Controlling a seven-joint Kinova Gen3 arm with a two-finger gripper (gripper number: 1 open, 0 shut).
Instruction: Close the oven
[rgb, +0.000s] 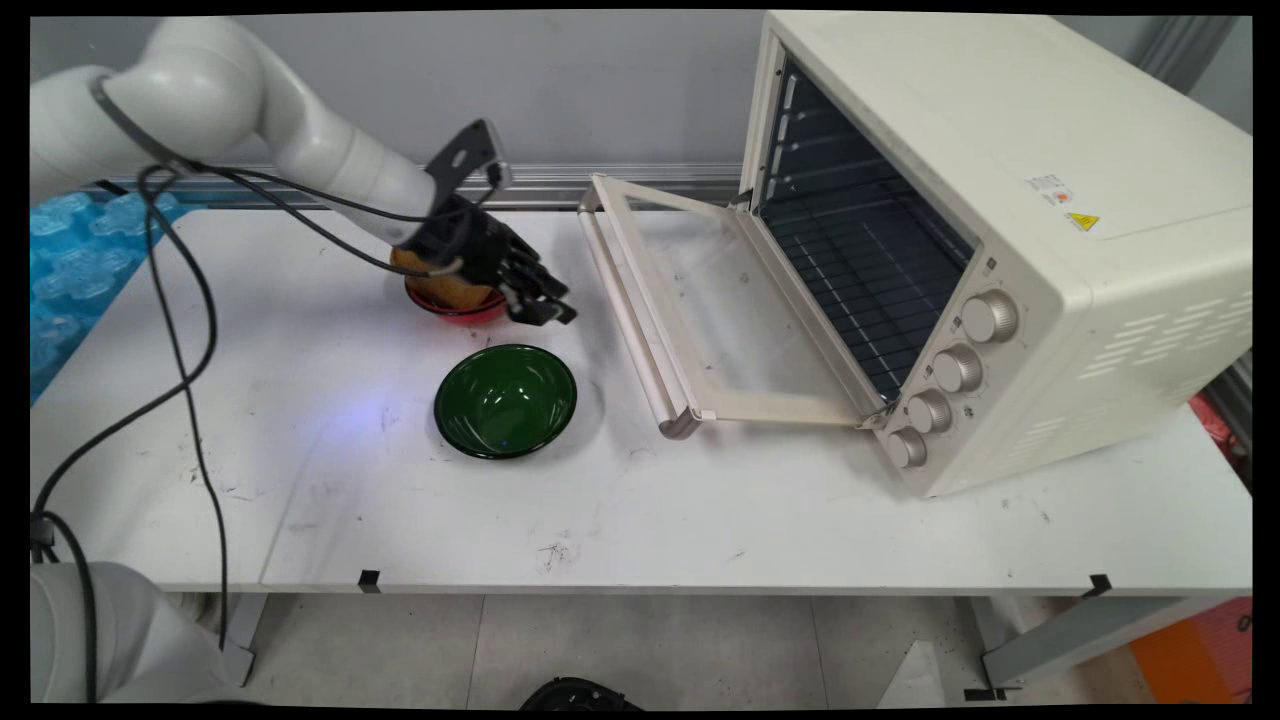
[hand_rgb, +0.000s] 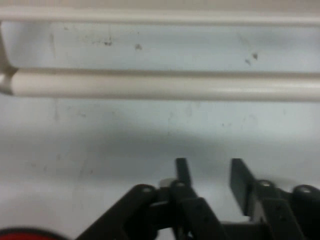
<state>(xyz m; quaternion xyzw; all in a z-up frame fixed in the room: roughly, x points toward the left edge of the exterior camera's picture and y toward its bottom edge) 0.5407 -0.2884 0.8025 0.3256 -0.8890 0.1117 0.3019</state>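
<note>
Two bowls stand on the white table (rgb: 700, 520), and the nearer one is a green bowl (rgb: 505, 400), which is upright and shows nothing inside. It stands a little left of the table's middle. Behind it, further from the camera, there is a red bowl (rgb: 455, 308) with a brownish round thing (rgb: 440, 285) in it; the arm hides most of both, so I cannot tell what the brown thing is. In the hand view only a red edge of this bowl (hand_rgb: 27, 234) shows at the bottom left corner.

The black gripper (rgb: 545, 300) hangs low over the table, just beside the red bowl on its right side, and it points toward the oven door. Its two fingers (hand_rgb: 182, 172) are spread, with a clear gap between them, and they hold nothing. Bare table lies in front of them.

To the right stands a cream toaster oven (rgb: 1050, 200) with four knobs (rgb: 950, 375) on its front. Its glass door (rgb: 720, 310) is folded down flat and open, and the wire rack (rgb: 860, 270) inside is visible. The door's handle (hand_rgb: 165, 86) runs across the hand view, a short way ahead of the fingertips and not touching them.

At the far left edge lies a blue bubbled sheet (rgb: 70, 270).
</note>
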